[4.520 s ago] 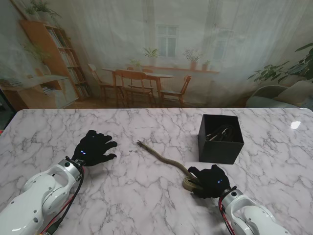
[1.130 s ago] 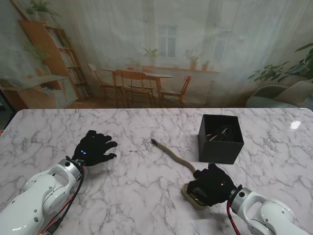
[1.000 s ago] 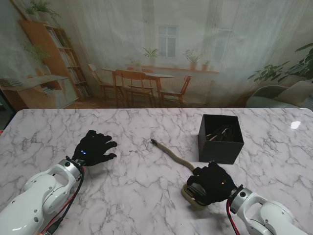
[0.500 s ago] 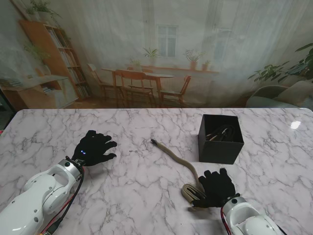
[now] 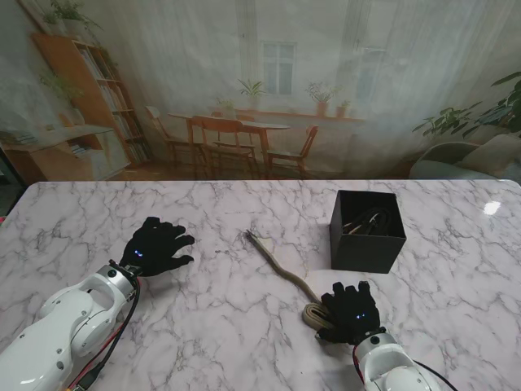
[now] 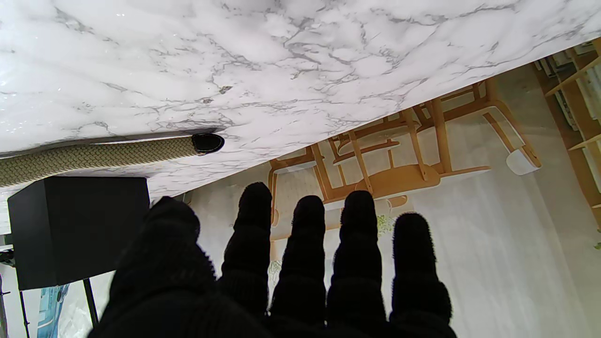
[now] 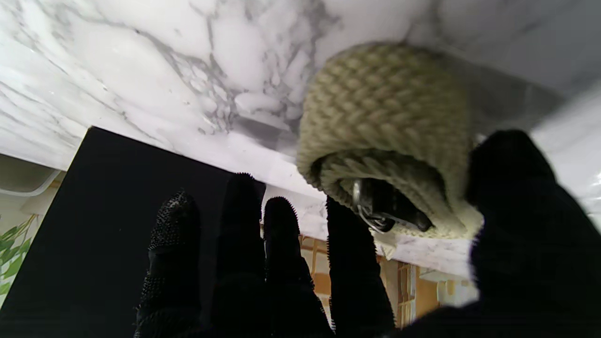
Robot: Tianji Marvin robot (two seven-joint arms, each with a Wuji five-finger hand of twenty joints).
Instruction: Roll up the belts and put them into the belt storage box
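Stand view, with both wrist views. I see the right hand [image 5: 348, 308] lying palm-down on the marble table [image 5: 244, 326], nearer to me than the black belt storage box [image 5: 367, 230] and just short of its near wall. The hand rests over the coiled end of the woven tan belt [image 5: 281, 269]; in the right wrist view that coil [image 7: 389, 141] sits between the thumb and the straightened fingers [image 7: 352, 263], with a metal buckle part showing inside it. The fingers stand apart and extended, the thumb lies alongside the coil — whether the hand truly grips the roll I cannot tell. From the coil the unrolled length of belt runs away from me and leftward across the table, ending in a dark tip [image 6: 208, 143] well apart from both hands. The box stands upright and open-topped, with dark contents I cannot make out. The left hand [image 5: 155, 247] hovers above the table on the left, fingers spread, holding nothing — its fingers [image 6: 357, 253] point rightward, toward the middle of the table.
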